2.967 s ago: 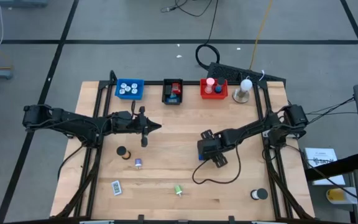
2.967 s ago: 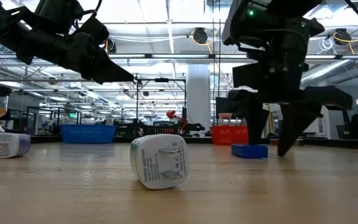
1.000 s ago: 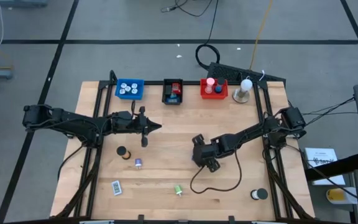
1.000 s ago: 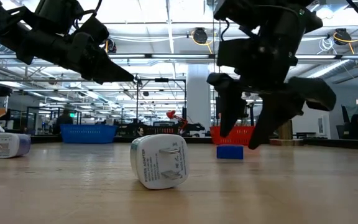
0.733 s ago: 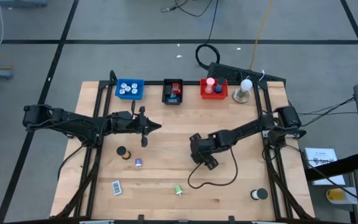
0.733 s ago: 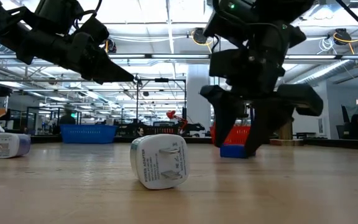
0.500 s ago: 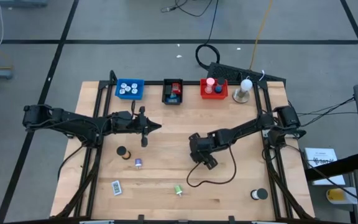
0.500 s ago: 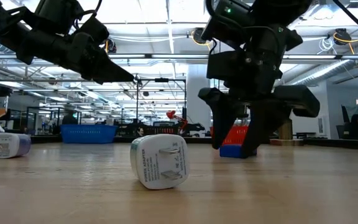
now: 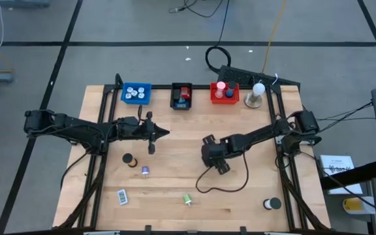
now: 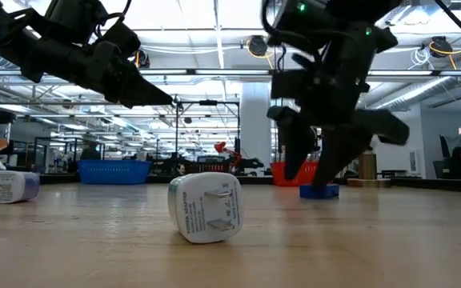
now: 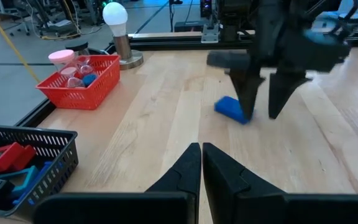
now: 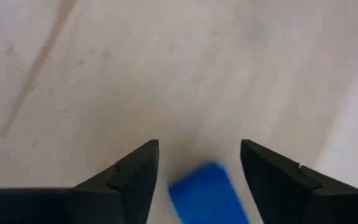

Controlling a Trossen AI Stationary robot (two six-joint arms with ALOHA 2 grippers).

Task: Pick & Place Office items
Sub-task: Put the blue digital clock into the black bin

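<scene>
A small flat blue block lies flat on the wooden table near its middle. My right gripper stands open over it, slanting down, one finger on each side of the block; the low view shows the block under the fingers. My left gripper is shut, holds nothing and hovers over the left half of the table. Other office items lie loose near the front: a black cylinder, a purple-and-white one, a white-and-teal rectangle and a green piece. My right gripper comes at the blue block from above, slanting, fingers astride it. One fingertip stands at the block's end; whether it touches I cannot tell. The block lies flat on the table.
Along the far edge stand a blue tray, a black tray, a red tray and a white ball-topped stand. A black-and-white cylinder lies front right. A black cable loops below my right gripper.
My right gripper has gone a little toward the table's middle and rolled slightly about its own axis. The blue block is in about the same place and still lies flat.
</scene>
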